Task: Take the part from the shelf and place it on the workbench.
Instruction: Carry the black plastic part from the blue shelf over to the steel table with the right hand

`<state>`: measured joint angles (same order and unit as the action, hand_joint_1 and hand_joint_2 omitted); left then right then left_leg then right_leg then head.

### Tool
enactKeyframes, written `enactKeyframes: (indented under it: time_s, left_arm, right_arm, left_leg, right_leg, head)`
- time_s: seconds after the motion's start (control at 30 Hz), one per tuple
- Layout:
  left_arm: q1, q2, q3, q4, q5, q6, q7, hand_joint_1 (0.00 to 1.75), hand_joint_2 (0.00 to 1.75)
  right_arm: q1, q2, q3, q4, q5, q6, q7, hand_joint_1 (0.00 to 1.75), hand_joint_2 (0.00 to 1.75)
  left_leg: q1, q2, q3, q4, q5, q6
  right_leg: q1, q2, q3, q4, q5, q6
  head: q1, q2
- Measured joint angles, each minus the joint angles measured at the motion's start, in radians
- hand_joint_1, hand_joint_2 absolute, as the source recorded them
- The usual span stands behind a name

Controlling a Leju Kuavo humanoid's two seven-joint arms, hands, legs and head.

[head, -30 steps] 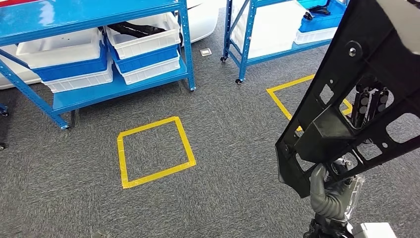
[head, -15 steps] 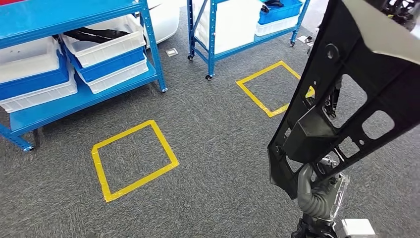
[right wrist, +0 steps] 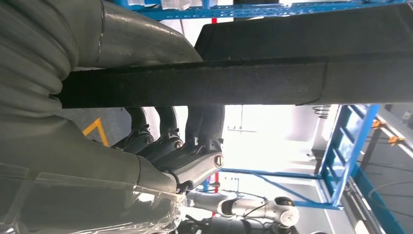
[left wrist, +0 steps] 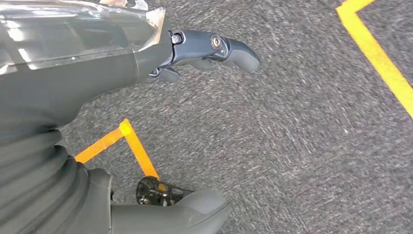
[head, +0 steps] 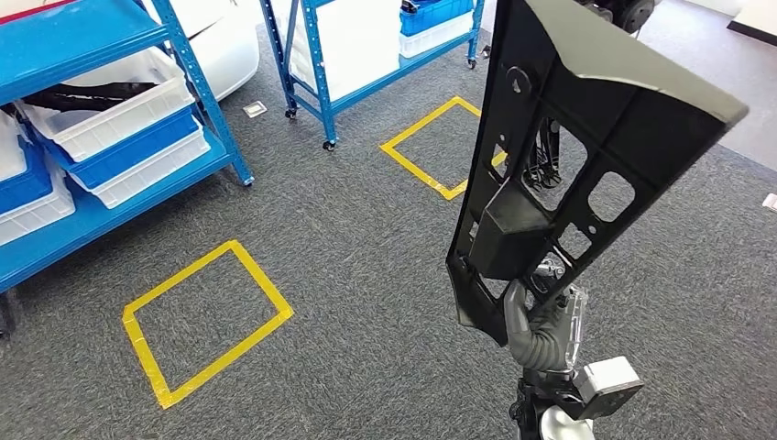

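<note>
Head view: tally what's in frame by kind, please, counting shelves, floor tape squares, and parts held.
Blue shelving units: 2 (near, far)
Yellow tape squares: 2 (near, far)
Black part, held by right hand: 1
Total: 5

The part (head: 568, 137) stands tilted at the right, above the right hand (head: 541, 325) that grips its lower end. On the floor (head: 366, 275), one tape square (head: 206, 321) lies left, another (head: 431, 147) farther back, near two shelves (head: 82, 55) holding bins (head: 110, 119).
</note>
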<state>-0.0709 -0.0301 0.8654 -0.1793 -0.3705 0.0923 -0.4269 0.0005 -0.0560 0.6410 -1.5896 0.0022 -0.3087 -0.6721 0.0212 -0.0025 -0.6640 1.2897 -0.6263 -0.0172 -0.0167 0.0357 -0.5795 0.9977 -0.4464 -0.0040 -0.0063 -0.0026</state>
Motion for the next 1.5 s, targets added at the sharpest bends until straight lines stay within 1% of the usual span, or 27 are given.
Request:
enactKeyframes:
  time_s: [0.07, 0.13, 0.2, 0.27, 0.33, 0.4, 0.47, 0.5, 0.53, 0.6, 0.63, 0.7, 0.77, 0.8, 0.87, 0.93, 0.97, 1.0, 1.03, 1.07, 1.13, 1.2, 1.27, 1.3, 1.37, 1.43, 1.5]
  left_arm:
    - [0.001, -0.003, 0.006, 0.0, -0.003, 0.006, -0.01, 0.0, 1.75]
    - [0.003, -0.004, 0.008, 0.0, -0.008, 0.0, -0.016, 0.0, 1.75]
    - [0.006, -0.004, 0.008, 0.0, -0.013, -0.014, -0.019, 0.0, 1.75]
    - [0.006, -0.004, 0.008, 0.0, -0.016, -0.031, -0.022, 0.0, 1.75]
    - [0.005, -0.005, 0.008, 0.0, -0.017, -0.044, -0.023, 0.0, 1.75]
    - [0.008, -0.005, 0.008, 0.0, -0.018, -0.053, -0.024, 0.0, 1.75]
    - [0.012, -0.005, 0.008, 0.0, -0.02, -0.059, -0.025, 0.0, 1.75]
    - [0.013, -0.005, 0.008, 0.0, -0.022, -0.063, -0.025, 0.0, 1.75]
    - [0.013, -0.005, 0.008, 0.0, -0.023, -0.066, -0.025, 0.0, 1.75]
    - [0.012, -0.004, 0.008, 0.0, -0.025, -0.075, -0.025, 0.0, 1.75]
    - [0.013, -0.004, 0.008, 0.0, -0.026, -0.079, -0.026, 0.0, 1.75]
    - [0.013, -0.002, 0.008, 0.0, -0.028, -0.085, -0.026, 0.0, 1.75]
    - [0.011, -0.002, 0.007, 0.0, -0.029, -0.088, -0.027, 0.0, 1.75]
    - [0.009, -0.003, 0.007, 0.0, -0.029, -0.09, -0.027, 0.0, 1.75]
    - [0.007, -0.004, 0.007, 0.0, -0.031, -0.092, -0.029, 0.0, 1.75]
    - [0.011, -0.003, 0.007, 0.0, -0.032, -0.096, -0.03, 0.0, 1.75]
    - [0.013, -0.003, 0.007, 0.0, -0.033, -0.098, -0.03, 0.0, 1.75]
    - [0.015, -0.003, 0.007, 0.0, -0.034, -0.099, -0.03, 0.0, 1.75]
    - [0.016, -0.003, 0.007, 0.0, -0.034, -0.1, -0.03, 0.0, 1.75]
    - [0.016, -0.003, 0.007, 0.0, -0.035, -0.101, -0.031, 0.0, 1.75]
    - [0.016, -0.002, 0.007, 0.0, -0.035, -0.101, -0.031, 0.0, 1.75]
    - [0.015, -0.001, 0.007, 0.0, -0.035, -0.103, -0.032, 0.0, 1.75]
    - [0.013, -0.001, 0.007, -0.001, -0.036, -0.106, -0.033, 0.0, 1.75]
    - [0.01, -0.001, 0.007, -0.001, -0.037, -0.108, -0.033, 0.0, 1.75]
    - [0.007, -0.001, 0.007, -0.001, -0.038, -0.111, -0.034, 0.0, 1.75]
    - [0.008, -0.002, 0.007, -0.002, -0.038, -0.112, -0.034, 0.0, 1.75]
    - [0.01, -0.002, 0.007, -0.002, -0.038, -0.112, -0.034, 0.0, 1.75]
  right_arm:
    - [0.001, 0.0, 0.003, 0.004, -0.002, 0.004, 0.001, 1.75, 1.75]
    - [0.001, -0.001, 0.003, 0.004, -0.002, 0.005, 0.002, 1.75, 1.75]
    - [0.007, -0.003, 0.002, -0.001, -0.001, 0.006, 0.005, 1.75, 1.75]
    - [0.022, -0.007, -0.001, -0.01, 0.001, 0.006, 0.009, 1.75, 1.75]
    - [0.035, -0.012, -0.005, -0.023, 0.004, 0.006, 0.012, 1.75, 1.75]
    - [0.041, -0.016, -0.009, -0.033, 0.007, 0.006, 0.013, 1.75, 1.75]
    - [0.047, -0.019, -0.012, -0.039, 0.01, 0.006, 0.014, 1.75, 1.75]
    - [0.053, -0.021, -0.015, -0.042, 0.012, 0.006, 0.016, 1.75, 1.75]
    - [0.06, -0.022, -0.018, -0.047, 0.016, 0.006, 0.018, 1.75, 1.75]
    - [0.072, -0.024, -0.027, -0.062, 0.027, 0.006, 0.024, 1.75, 1.75]
    - [0.076, -0.024, -0.03, -0.071, 0.034, 0.006, 0.027, 1.75, 1.75]
    - [0.084, -0.024, -0.037, -0.089, 0.044, 0.006, 0.032, 1.75, 1.75]
    - [0.096, -0.025, -0.045, -0.102, 0.049, 0.007, 0.033, 1.75, 1.75]
    - [0.103, -0.026, -0.049, -0.109, 0.051, 0.007, 0.034, 1.75, 1.75]
    - [0.11, -0.026, -0.054, -0.122, 0.058, 0.009, 0.036, 1.75, 1.75]
    - [0.116, -0.025, -0.058, -0.13, 0.064, 0.013, 0.04, 1.75, 1.75]
    - [0.119, -0.024, -0.06, -0.133, 0.066, 0.015, 0.042, 1.75, 1.75]
    - [0.123, -0.024, -0.062, -0.135, 0.068, 0.016, 0.044, 1.75, 1.75]
    - [0.127, -0.025, -0.065, -0.136, 0.069, 0.016, 0.046, 1.75, 1.75]
    - [0.129, -0.025, -0.066, -0.138, 0.07, 0.016, 0.048, 1.75, 1.75]
    - [0.13, -0.024, -0.069, -0.144, 0.073, 0.018, 0.049, 1.75, 1.75]
    - [0.132, -0.023, -0.073, -0.152, 0.081, 0.027, 0.05, 1.75, 1.75]
    - [0.139, -0.019, -0.082, -0.16, 0.092, 0.04, 0.051, 1.75, 1.75]
    - [0.144, -0.017, -0.086, -0.164, 0.096, 0.045, 0.052, 1.75, 1.75]
    - [0.146, -0.014, -0.095, -0.171, 0.101, 0.05, 0.052, 1.75, 1.75]
    - [0.145, -0.013, -0.099, -0.174, 0.103, 0.051, 0.052, 1.75, 1.75]
    - [0.15, -0.012, -0.103, -0.175, 0.104, 0.051, 0.053, 1.75, 1.75]
  left_leg:
    - [0.001, -0.012, 0.044, -0.098, 0.068, 0.006]
    - [0.004, -0.054, 0.103, -0.227, 0.123, 0.012]
    - [0.002, -0.074, 0.121, -0.274, 0.133, 0.016]
    - [-0.001, -0.052, 0.122, -0.282, 0.138, 0.026]
    - [0.0, -0.028, 0.126, -0.295, 0.147, 0.041]
    - [-0.001, 0.0, 0.127, -0.301, 0.15, 0.05]
    - [-0.004, 0.029, 0.126, -0.301, 0.149, 0.052]
    - [-0.004, 0.043, 0.126, -0.3, 0.149, 0.051]
    - [-0.003, 0.055, 0.127, -0.3, 0.148, 0.05]
    - [-0.003, 0.077, 0.131, -0.299, 0.144, 0.044]
    - [-0.005, 0.087, 0.133, -0.298, 0.14, 0.038]
    - [-0.009, 0.105, 0.139, -0.297, 0.135, 0.024]
    - [-0.006, 0.126, 0.145, -0.3, 0.133, 0.01]
    - [-0.001, 0.12, 0.145, -0.295, 0.126, 0.004]
    - [0.006, 0.073, 0.123, -0.233, 0.08, -0.002]
    - [0.008, 0.018, 0.064, -0.099, 0.011, -0.003]
    - [0.008, 0.007, 0.035, -0.04, -0.01, -0.003]
    - [0.008, 0.002, 0.017, -0.011, -0.012, -0.002]
    - [0.008, 0.0, 0.018, -0.022, 0.008, 0.001]
    - [0.008, -0.005, 0.036, -0.068, 0.042, 0.004]
    - [0.008, -0.041, 0.094, -0.201, 0.109, 0.013]
    - [0.005, -0.068, 0.124, -0.271, 0.129, 0.018]
    - [-0.002, -0.054, 0.127, -0.279, 0.13, 0.026]
    - [-0.003, -0.043, 0.129, -0.286, 0.136, 0.032]
    - [-0.002, -0.018, 0.132, -0.302, 0.147, 0.045]
    - [-0.004, 0.009, 0.131, -0.306, 0.15, 0.05]
    - [-0.006, 0.038, 0.13, -0.305, 0.149, 0.051]
  right_leg:
    - [0.001, 0.025, 0.002, 0.003, 0.0, 0.001]
    - [0.004, 0.048, -0.002, 0.01, 0.0, 0.003]
    - [0.005, 0.069, -0.013, 0.013, 0.005, 0.011]
    - [0.003, 0.082, -0.025, 0.011, 0.011, 0.024]
    - [0.006, 0.048, -0.049, 0.046, -0.007, 0.03]
    - [0.008, -0.003, -0.104, 0.156, -0.059, 0.027]
    - [0.004, -0.02, -0.161, 0.279, -0.103, 0.03]
    - [0.0, -0.023, -0.168, 0.299, -0.106, 0.037]
    - [-0.004, -0.028, -0.154, 0.28, -0.095, 0.047]
    - [-0.011, -0.065, -0.074, 0.145, -0.051, 0.066]
    - [-0.011, -0.088, -0.034, 0.078, -0.033, 0.069]
    - [-0.007, -0.109, 0.002, 0.011, -0.017, 0.063]
    - [-0.004, -0.086, -0.001, 0.006, -0.012, 0.048]
    - [-0.005, -0.075, -0.001, 0.004, -0.01, 0.041]
    - [-0.011, -0.052, 0.002, -0.001, -0.004, 0.025]
    - [-0.008, -0.03, 0.002, 0.0, -0.003, 0.015]
    - [-0.005, -0.016, 0.002, 0.0, -0.003, 0.012]
    - [-0.002, -0.002, 0.002, 0.0, -0.003, 0.011]
    - [0.0, 0.011, 0.003, 0.001, -0.003, 0.011]
    - [0.001, 0.025, 0.004, 0.003, -0.003, 0.011]
    - [0.004, 0.05, 0.002, 0.008, -0.003, 0.012]
    - [0.004, 0.072, -0.005, 0.012, 0.0, 0.02]
    - [0.001, 0.091, -0.015, 0.007, 0.006, 0.034]
    - [0.001, 0.085, -0.022, 0.011, 0.006, 0.039]
    - [0.004, 0.042, -0.051, 0.058, -0.017, 0.041]
    - [0.005, -0.008, -0.11, 0.181, -0.074, 0.036]
    - [0.002, -0.022, -0.159, 0.291, -0.114, 0.04]
  head:
    - [0.0, 0.0]
    - [0.001, 0.0]
    - [0.001, 0.0]
    - [0.002, 0.0]
    - [0.004, 0.0]
    - [0.009, 0.0]
    - [0.01, 0.0]
    - [0.011, 0.0]
    - [0.011, 0.0]
    - [0.012, 0.0]
    - [0.012, 0.0]
    - [0.008, 0.0]
    - [0.005, 0.0]
    - [0.004, 0.0]
    - [0.001, 0.0]
    - [-0.002, 0.0]
    - [-0.003, 0.0]
    - [-0.003, 0.0]
    - [-0.003, 0.0]
    - [-0.003, 0.0]
    - [-0.003, 0.0]
    - [-0.003, 0.0]
    - [-0.003, 0.0]
    - [-0.002, 0.0]
    - [0.002, 0.0]
    - [0.006, 0.0]
    - [0.007, 0.0]
